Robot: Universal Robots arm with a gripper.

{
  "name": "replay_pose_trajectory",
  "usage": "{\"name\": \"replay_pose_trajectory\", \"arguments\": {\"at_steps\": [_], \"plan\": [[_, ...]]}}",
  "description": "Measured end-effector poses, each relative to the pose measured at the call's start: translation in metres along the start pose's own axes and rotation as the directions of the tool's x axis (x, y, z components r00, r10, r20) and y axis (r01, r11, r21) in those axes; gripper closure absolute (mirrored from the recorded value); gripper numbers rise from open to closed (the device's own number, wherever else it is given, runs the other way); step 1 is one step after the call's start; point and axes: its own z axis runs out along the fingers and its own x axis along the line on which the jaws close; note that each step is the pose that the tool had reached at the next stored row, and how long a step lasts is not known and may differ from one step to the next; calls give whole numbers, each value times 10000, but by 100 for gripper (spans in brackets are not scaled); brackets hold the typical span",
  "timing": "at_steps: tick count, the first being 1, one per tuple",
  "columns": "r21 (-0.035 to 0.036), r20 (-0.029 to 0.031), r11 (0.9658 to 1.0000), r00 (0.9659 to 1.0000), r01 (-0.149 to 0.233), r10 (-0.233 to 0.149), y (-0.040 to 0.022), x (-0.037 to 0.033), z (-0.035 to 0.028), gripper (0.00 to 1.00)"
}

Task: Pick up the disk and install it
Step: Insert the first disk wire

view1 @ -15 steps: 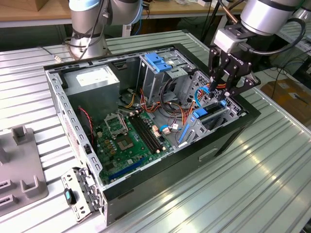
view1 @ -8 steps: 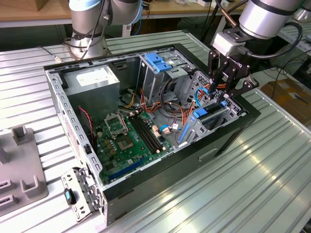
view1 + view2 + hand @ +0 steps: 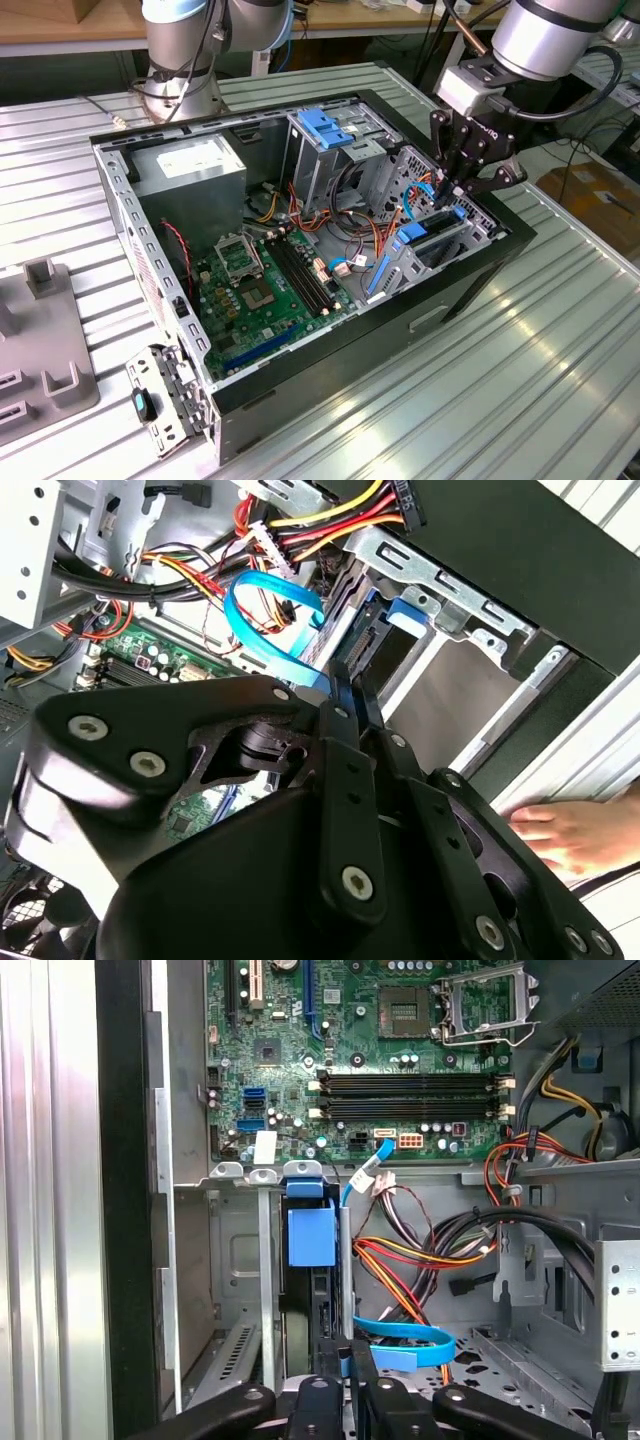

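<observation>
Claw (image 3: pixel 456 193) pinches narrowly on the disk (image 3: pixel 311 1245), a dark metal slab with blue plastic rails, edge-on in the case (image 3: pixel 470 285) bay.

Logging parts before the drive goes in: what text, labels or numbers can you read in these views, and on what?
No text can be read.
White sticker on the power-supply box: print too small to read.
Motherboard: markings too small to read.
White tag at the motherboard's edge: nothing legible.

Open computer case (image 3: pixel 400 335) on ribbed table (image 3: pixel 530 390)
</observation>
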Motion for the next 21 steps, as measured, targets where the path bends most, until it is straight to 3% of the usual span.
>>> {"name": "replay_pose_trajectory", "arguments": {"at_steps": [5, 11, 14, 16, 18, 21], "plan": [[2, -6, 10000, 10000, 0, 0, 5, 1, 0, 84], [68, 2, 9998, 9998, 181, -181, 73, 34, 65, 84], [83, 0, 9997, 9998, 218, -218, 82, 35, 69, 84], [311, 30, 9993, 9997, 226, -227, 94, 37, 71, 84], [490, 56, 9985, 9997, 241, -244, 103, 40, 73, 84], [567, 66, 9981, 9997, 244, -248, 172, 56, 76, 84]]}}
